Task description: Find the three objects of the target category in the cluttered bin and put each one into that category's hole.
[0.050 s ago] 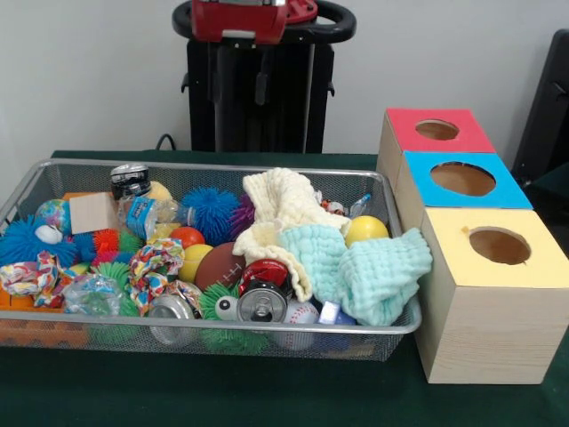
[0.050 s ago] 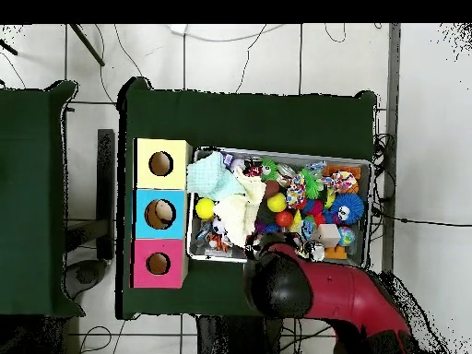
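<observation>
Front view shows a wire mesh bin (image 1: pixel 27 191) on the green tabletop (image 1: pixel 222 396), heaped with clutter; which category is wanted cannot be told from the pictures. At the bin's near rim lie two drink cans on their sides, a silver can (image 1: pixel 171 311) to the left and a red-and-silver can (image 1: pixel 260 301) beside it; a third can (image 1: pixel 130 179) stands upright at the far left. A brown toy football (image 1: pixel 219 264) lies just behind the near cans, with an orange ball (image 1: pixel 188 237) and a yellow ball (image 1: pixel 193 261) touching it on its left; another yellow ball (image 1: pixel 365 229) sits toward the far right. A cream cloth (image 1: pixel 277 213) drapes over the middle, and a mint cloth (image 1: pixel 373 271) hangs over the bin's right rim; a blue spiky ball (image 1: pixel 212 210) lies behind, and knotted coloured ropes (image 1: pixel 153 262) lie to the left. To the right of the bin stand three wooden boxes, each with a round hole on top: a yellow-topped box (image 1: pixel 493 294) nearest, a blue-topped box (image 1: pixel 462 182) behind it, a red-topped box (image 1: pixel 436 132) farthest. Overhead view shows the red arm (image 2: pixel 355 300) reaching over the bin's edge; the hand is hidden beneath it, so I cannot tell whether it is open or closed.
</observation>
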{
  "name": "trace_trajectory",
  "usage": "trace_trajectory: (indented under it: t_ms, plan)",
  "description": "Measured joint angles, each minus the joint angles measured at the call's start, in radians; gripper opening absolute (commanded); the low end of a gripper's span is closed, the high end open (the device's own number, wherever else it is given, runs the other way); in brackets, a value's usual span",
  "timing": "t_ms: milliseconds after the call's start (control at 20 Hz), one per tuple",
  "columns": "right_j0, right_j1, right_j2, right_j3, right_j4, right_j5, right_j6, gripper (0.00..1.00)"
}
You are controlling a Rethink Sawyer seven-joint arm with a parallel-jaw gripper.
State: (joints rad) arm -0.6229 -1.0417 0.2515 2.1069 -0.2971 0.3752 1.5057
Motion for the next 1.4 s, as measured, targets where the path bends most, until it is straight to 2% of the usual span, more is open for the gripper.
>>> trace_trajectory:
  t_ms: [350, 450, 650, 850, 1000, 1400]
  plan:
    - [-0.090, 0.094, -0.026, 0.042, -0.093, -0.101, 0.000, 1.00]
    - [-0.130, 0.149, -0.035, 0.045, -0.149, -0.161, 0.000, 1.00]
    - [-0.166, 0.220, -0.049, 0.044, -0.212, -0.229, 0.000, 1.00]
    - [-0.171, 0.290, -0.067, 0.044, -0.253, -0.272, 0.000, 1.00]
    - [-0.171, 0.318, -0.074, 0.044, -0.262, -0.283, 0.000, 1.00]
    - [-0.171, 0.457, -0.091, 0.040, -0.295, -0.330, 0.000, 1.00]
